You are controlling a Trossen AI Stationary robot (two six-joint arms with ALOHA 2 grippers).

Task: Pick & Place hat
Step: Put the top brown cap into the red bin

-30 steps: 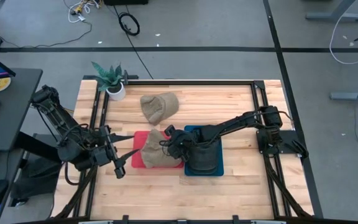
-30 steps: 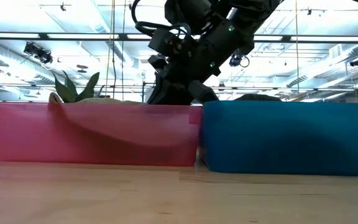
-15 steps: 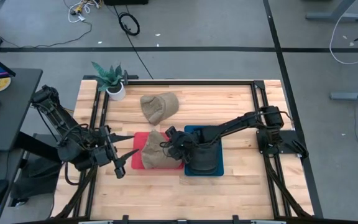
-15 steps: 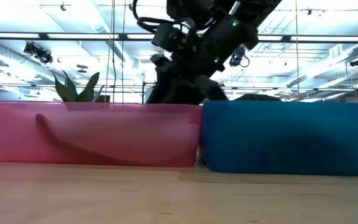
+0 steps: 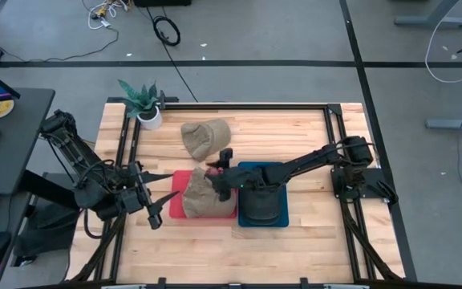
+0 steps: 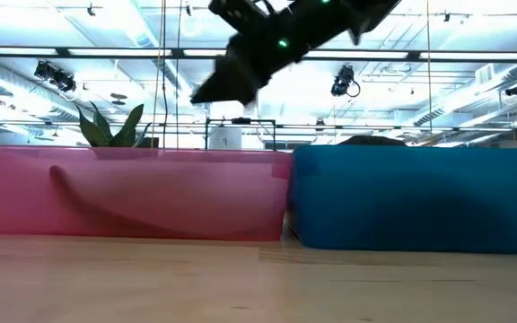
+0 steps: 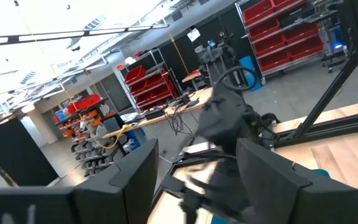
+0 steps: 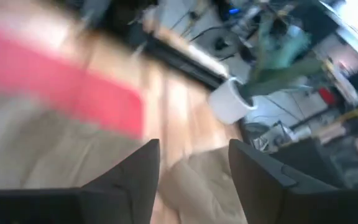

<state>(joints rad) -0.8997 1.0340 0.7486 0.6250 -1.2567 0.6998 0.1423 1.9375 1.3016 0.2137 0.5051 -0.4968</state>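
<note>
Below right gripper (image 5: 218,166) – hat (image 5: 200,196) in red tray (image 5: 178,203), jaws apart, clear.

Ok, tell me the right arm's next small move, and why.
Probably swing the right gripper toward the tan hat on the bare table. The gripper is open and empty above the red bin, where one tan hat already lies; the blue bin holds a dark hat.

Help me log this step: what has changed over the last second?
The right gripper let go of the tan hat in the red bin, opened, and rose clear toward the table's far side. The left gripper, second tan hat and blue bin stayed put.
</note>
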